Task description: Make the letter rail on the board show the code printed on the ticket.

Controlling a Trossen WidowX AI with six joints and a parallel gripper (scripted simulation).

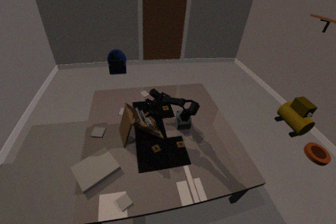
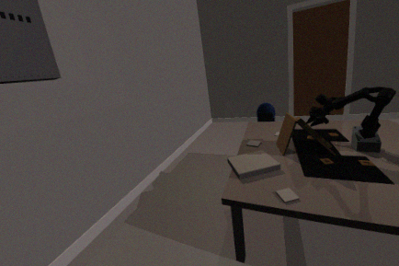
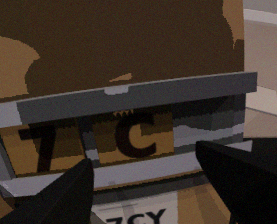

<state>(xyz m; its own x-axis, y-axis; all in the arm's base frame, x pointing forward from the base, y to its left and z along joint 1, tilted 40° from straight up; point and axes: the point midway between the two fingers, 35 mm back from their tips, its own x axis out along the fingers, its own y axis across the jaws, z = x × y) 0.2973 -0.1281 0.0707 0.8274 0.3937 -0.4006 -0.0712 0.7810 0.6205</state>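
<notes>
From the top, we see our gripper (image 1: pixel 149 105) (image 2: pixel 311 121) (image 3: pixel 145 157) over the leaning board (image 1: pixel 149 126) (image 2: pixel 317 137) (image 3: pixel 134 45), with tiles A (image 1: pixel 156 148) and another (image 1: pixel 180 144) lying on the black mat (image 1: pixel 162 161) (image 2: pixel 342 173).

From the exterior, we find our arm (image 2: pixel 374 109) reaching down to the board, near a thick pale slab (image 2: pixel 254 164) on the table (image 2: pixel 322 207).

At the wrist, our fingers stand apart, released, holding nothing. The 7 tile (image 3: pixel 43 147) and C tile (image 3: pixel 135 138) sit in the rail (image 3: pixel 139 100), a gap between them; bare rail lies right of the C. Below, the ticket (image 3: pixel 139 210) reads 7CY.

7 & C tiles (image 3: pixel 45 150) upright in rail (image 3: pixel 139 104)
</notes>
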